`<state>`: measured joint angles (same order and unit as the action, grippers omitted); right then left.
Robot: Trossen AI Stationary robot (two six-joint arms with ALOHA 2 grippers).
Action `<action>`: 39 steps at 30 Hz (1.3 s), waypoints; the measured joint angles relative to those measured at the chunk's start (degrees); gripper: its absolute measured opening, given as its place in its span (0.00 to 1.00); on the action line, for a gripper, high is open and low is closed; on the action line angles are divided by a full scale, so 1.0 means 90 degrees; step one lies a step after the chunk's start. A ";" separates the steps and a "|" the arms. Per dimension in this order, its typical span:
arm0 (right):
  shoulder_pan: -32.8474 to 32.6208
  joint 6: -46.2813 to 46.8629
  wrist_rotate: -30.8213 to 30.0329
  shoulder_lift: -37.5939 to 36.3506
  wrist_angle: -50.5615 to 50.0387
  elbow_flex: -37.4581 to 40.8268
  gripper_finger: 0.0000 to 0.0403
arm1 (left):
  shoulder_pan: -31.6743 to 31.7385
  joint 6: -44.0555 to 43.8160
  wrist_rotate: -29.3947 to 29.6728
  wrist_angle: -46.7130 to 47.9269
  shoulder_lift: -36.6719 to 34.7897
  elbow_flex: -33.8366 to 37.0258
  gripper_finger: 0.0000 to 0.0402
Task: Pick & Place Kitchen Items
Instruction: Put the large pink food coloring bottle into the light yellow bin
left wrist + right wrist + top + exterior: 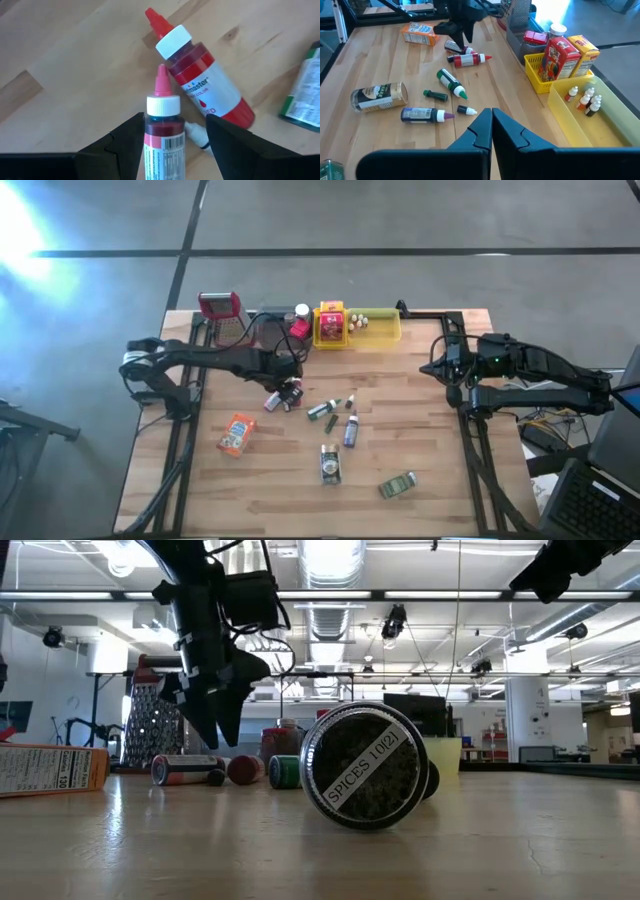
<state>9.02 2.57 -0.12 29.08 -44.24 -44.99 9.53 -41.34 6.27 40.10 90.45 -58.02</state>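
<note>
1. Wooden table [440,450]: directly beneath the left gripper [290,392], spreading out on all sides of it.
2. Red-topped metal grater [222,310]: upright at the table's far edge, beyond the left gripper and off to its left.
3. Grey tray [262,320]: just beyond the left gripper, beside the grater.
4. Yellow tray [398,332]: beyond it, to its right.
5. Laptop [585,500]: off the table, far right.
</note>
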 joint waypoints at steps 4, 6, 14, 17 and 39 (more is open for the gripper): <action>0.0000 0.0028 0.0000 0.0000 0.0001 0.0000 0.02 | 0.0020 0.0043 0.0001 0.0000 0.0161 0.0002 0.54; 0.0000 0.0015 0.0000 0.0000 0.0001 0.0000 0.02 | 0.0023 0.0047 0.0001 0.0000 0.0229 0.0004 0.54; 0.0000 0.0003 -0.0002 0.0000 0.0001 0.0000 0.02 | 0.0028 0.0138 0.0010 -0.0015 0.0453 0.0007 0.54; 0.0000 0.0012 0.0000 0.0000 0.0001 0.0000 0.02 | 0.0031 0.0141 0.0103 -0.0022 0.0467 0.0007 0.54; 0.0000 0.0029 0.0000 -0.0002 0.0000 0.0000 0.02 | 0.0266 -0.0138 -0.0033 -0.0044 0.0474 0.0022 0.54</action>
<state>9.02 2.83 -0.12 29.06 -44.24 -44.99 11.92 -42.58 5.98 39.70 94.72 -57.82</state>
